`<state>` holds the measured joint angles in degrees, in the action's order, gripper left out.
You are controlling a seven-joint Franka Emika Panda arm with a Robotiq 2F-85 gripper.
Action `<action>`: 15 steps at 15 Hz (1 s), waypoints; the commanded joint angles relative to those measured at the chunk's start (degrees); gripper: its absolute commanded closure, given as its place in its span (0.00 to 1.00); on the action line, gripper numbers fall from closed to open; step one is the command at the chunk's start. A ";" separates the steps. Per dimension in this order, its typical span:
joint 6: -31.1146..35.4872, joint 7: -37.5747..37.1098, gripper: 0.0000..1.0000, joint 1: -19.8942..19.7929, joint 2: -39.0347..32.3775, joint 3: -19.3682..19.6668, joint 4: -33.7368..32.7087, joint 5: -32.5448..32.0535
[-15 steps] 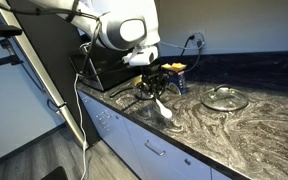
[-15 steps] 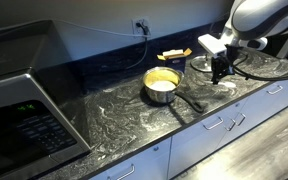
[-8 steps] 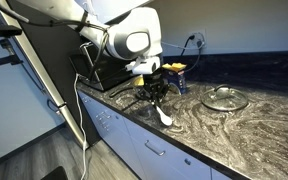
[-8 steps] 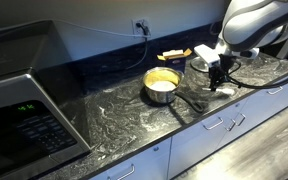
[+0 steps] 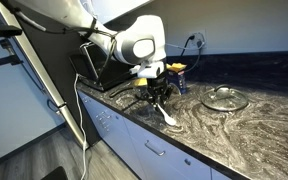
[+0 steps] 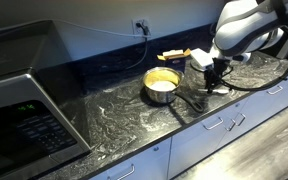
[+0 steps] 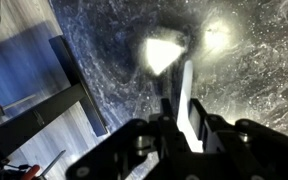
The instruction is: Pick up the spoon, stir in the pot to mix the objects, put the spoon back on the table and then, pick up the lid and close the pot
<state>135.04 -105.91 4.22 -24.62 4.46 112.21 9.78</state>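
Both exterior views show the black two-fingered gripper (image 5: 157, 93) low over the dark marbled table (image 5: 234, 135). The wrist view shows the small white spoon (image 7: 187, 95), handle between the jaws, bowl on the table; whether they clamp it, I cannot tell. An exterior view shows yellow pieces (image 6: 164, 79) in the shiny steel pot (image 6: 160, 92).

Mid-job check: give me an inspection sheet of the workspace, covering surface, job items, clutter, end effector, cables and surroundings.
Surface: dark marbled countertop; glare patches in the wrist view.
Job's things: pot uncovered, yellow pieces inside; spoon outside the pot, at the end effector; glass lid flat on the countertop, apart from the pot.
Clutter: yellow-topped box behind the pot.
End effector: low over the countertop, spoon handle between its fingers; grip cannot be told.
Cables: cord at the wall outlet; white cable hanging beside the cabinets.
Surroundings: microwave along the counter; drawers below.
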 commanded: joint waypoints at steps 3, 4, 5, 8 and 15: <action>1.17 2.35 0.27 -1.14 0.20 -0.95 -1.44 1.68; 0.80 3.39 0.19 -1.20 0.51 -0.88 -1.57 1.19; -0.09 4.98 0.11 -1.59 0.91 -1.05 -1.79 1.29; -3.91 10.96 0.00 -2.59 3.37 -0.27 -2.02 -0.59; -6.28 16.42 0.00 -3.81 5.02 1.03 -3.31 -2.24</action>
<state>128.89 -89.52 0.36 -19.59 5.40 109.00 7.51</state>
